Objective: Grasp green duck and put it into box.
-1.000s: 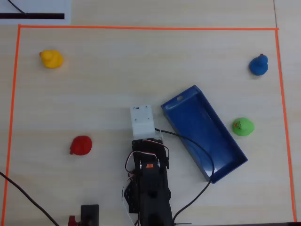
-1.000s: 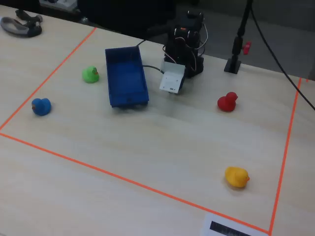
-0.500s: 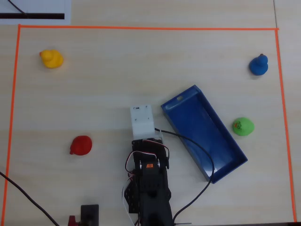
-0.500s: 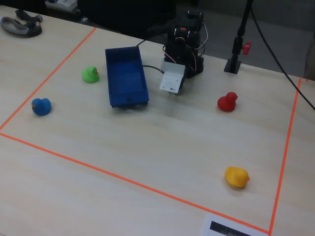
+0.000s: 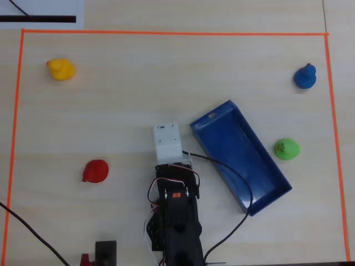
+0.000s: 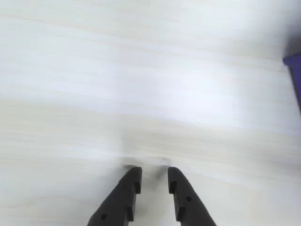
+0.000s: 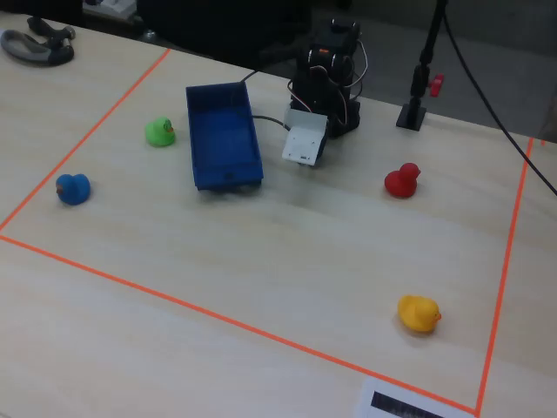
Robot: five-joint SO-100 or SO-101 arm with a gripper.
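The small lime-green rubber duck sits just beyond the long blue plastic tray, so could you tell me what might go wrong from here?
1. The long blue plastic tray lies between the arm and the small lime-green rubber duck, so reaching across may knock its wall.
2. The gripper shows only a narrow gap in the wrist view, likely too tight for the duck unless opened.
3. The round duck could roll away if nudged.

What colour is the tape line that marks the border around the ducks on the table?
Orange. The tape line shows best in the overhead view.
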